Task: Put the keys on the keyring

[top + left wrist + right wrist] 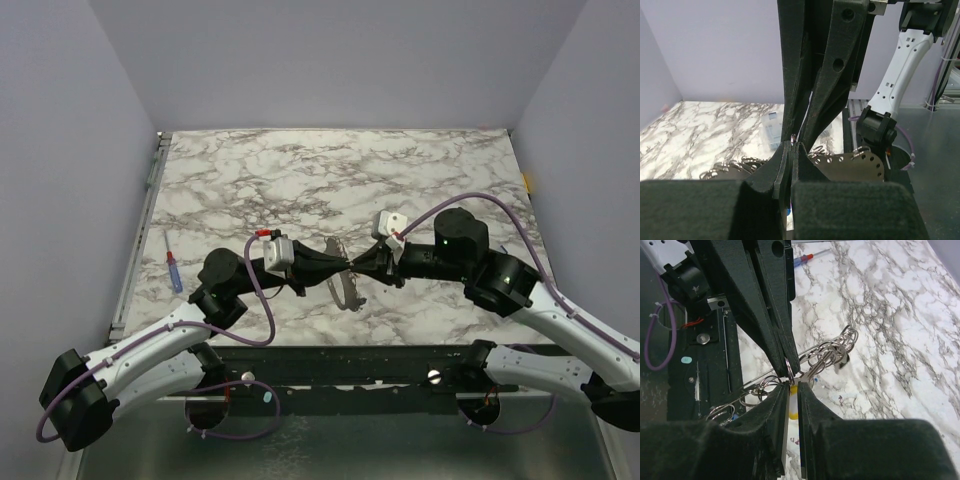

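My two grippers meet tip to tip over the middle of the marble table. My right gripper [360, 264] [794, 386] is still slightly open, closing. My left gripper [343, 267] [792, 145] is shut on a thin steel keyring [789, 371] [792, 138], held right at my right gripper's fingertips. Below them hangs a perforated metal plate [852, 167] [346, 287] carrying several more rings [837, 347]. A blue bit [788, 212] shows under my left fingers; I cannot tell what it is.
A thin red-and-blue stick [173, 270] [802, 260] lies at the table's left edge. A small clear box [771, 129] sits on the marble beyond the plate. A black rail [350, 362] runs along the near edge. Lilac walls close in three sides.
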`<state>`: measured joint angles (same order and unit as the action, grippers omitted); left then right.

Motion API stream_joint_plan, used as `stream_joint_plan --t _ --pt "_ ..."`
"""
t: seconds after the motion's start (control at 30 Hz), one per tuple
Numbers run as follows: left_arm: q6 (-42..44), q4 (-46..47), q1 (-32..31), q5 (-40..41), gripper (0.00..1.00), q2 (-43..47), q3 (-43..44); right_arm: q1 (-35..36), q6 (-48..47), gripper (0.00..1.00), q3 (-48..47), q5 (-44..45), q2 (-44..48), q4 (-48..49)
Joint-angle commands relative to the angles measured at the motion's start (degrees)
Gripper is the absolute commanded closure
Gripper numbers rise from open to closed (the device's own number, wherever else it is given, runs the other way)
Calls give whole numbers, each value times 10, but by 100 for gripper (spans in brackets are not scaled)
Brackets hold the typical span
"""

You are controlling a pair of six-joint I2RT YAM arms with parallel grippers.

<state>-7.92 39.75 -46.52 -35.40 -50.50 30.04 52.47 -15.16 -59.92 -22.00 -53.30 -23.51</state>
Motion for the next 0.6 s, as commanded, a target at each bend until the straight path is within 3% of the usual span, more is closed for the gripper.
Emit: stream_joint_plan --t 0.0,0.57 --pt "-4 28 0 -3 100 14 -3 1 -8 81 -6 -20 -7 14" --pt "-6 28 0 -3 100 15 -5 0 -12 90 -8 -20 -15 26"
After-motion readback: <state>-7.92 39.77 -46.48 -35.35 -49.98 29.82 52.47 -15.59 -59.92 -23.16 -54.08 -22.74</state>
